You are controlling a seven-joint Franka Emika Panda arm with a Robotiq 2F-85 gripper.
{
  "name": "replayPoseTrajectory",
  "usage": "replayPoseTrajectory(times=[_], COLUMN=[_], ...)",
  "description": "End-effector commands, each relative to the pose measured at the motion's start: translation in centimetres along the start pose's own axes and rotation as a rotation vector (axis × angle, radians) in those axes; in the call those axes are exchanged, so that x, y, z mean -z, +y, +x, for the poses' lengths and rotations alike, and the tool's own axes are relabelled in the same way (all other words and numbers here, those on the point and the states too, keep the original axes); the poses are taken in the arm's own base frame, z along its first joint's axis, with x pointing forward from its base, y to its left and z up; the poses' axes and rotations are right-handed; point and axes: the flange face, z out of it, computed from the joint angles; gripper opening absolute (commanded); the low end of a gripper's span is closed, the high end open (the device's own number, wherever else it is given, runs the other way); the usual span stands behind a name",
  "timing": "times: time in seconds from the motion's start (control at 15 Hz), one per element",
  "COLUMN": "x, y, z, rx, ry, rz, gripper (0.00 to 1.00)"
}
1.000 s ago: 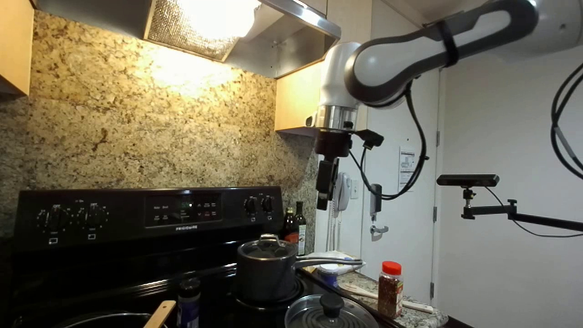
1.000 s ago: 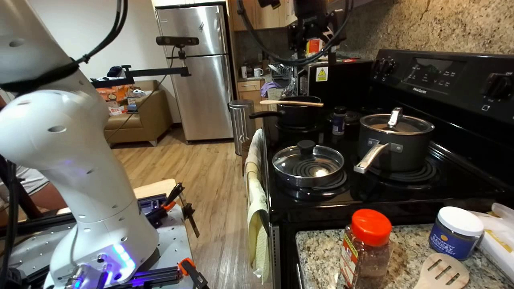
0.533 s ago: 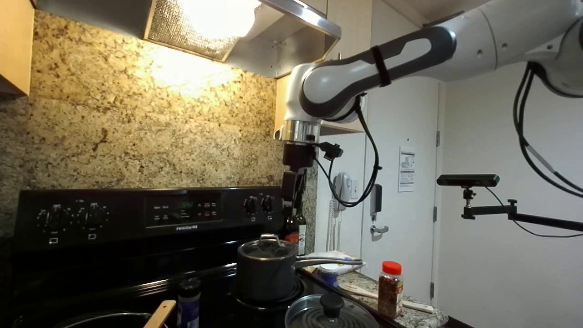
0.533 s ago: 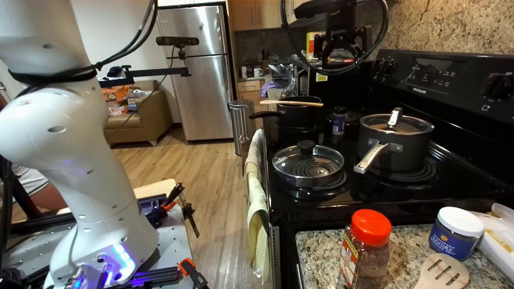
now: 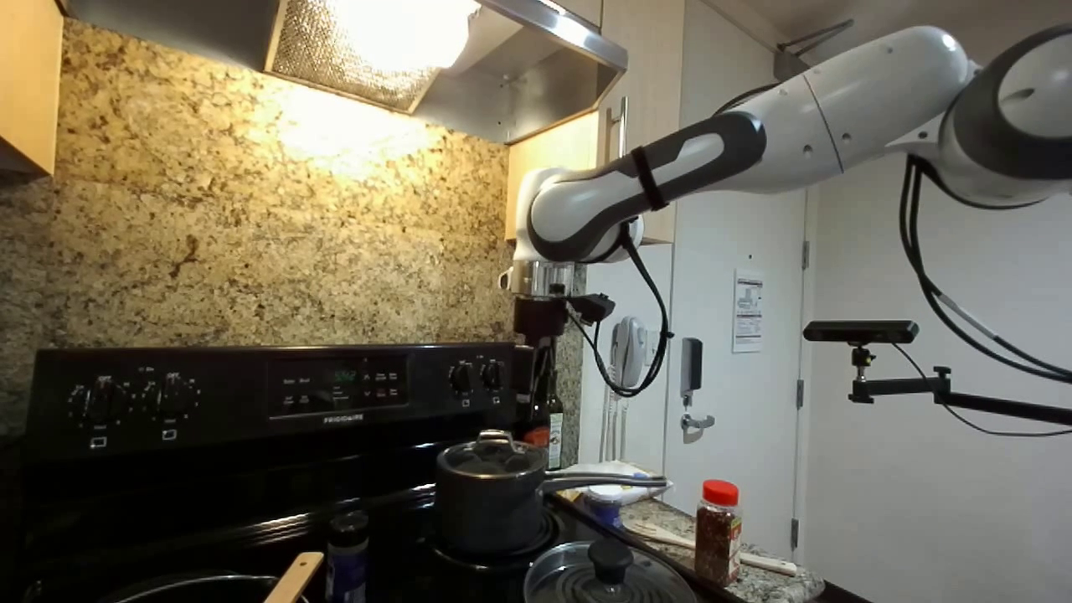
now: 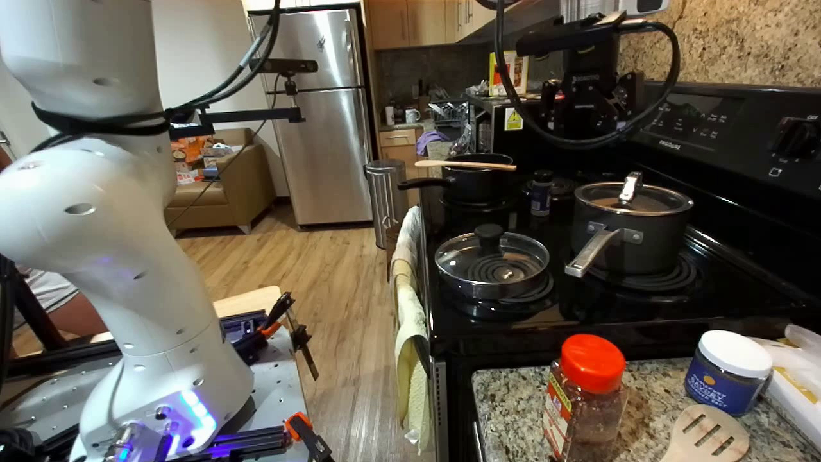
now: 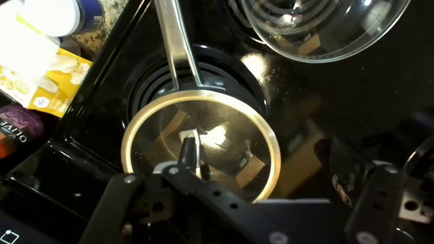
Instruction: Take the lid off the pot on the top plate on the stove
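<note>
The grey straight-sided pot point(image 5: 490, 511) stands on a back burner of the black stove point(image 5: 226, 394); it also shows in an exterior view point(image 6: 648, 247). Its round lid point(image 6: 606, 194) has clear glass, a steel rim and a metal loop handle, and sits flat on the pot. The lid also shows in the wrist view point(image 7: 223, 166), its handle just beside my left-hand finger linkage in the picture. My gripper point(image 6: 589, 119) is above the stove, higher than the lid and apart from it. In the wrist view the fingers point(image 7: 254, 176) are wide apart with nothing between them; the tips are partly hidden.
A shallow pan with a black-knobbed glass lid point(image 6: 471, 269) sits in front. A black pan point(image 6: 474, 185) with a wooden utensil and a blue-labelled bottle point(image 6: 541, 197) stand farther along. Bottles point(image 5: 554, 435) stand behind the pot. The range hood point(image 5: 561, 75) hangs above; a red-capped jar point(image 6: 587, 391) is on the counter.
The arm has reached in over the stove and come down, bringing the gripper closer to the pot. The pot, its lid and the other items have not moved.
</note>
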Motion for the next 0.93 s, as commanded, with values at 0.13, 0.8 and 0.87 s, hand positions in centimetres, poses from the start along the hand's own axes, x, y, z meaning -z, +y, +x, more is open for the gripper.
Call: replayPoseTrajectory(times=[0.13,0.8,0.87], x=[-1.2,-0.6,-0.7], y=[1.3,3.3,3.6], z=[0.9,4.9,5.4], rx=[0.019,0.115,0.127], ry=[0.004,0.072,0.071], rz=[-0.006,-0.040,-0.034], gripper=[1.00,1.00,1.00])
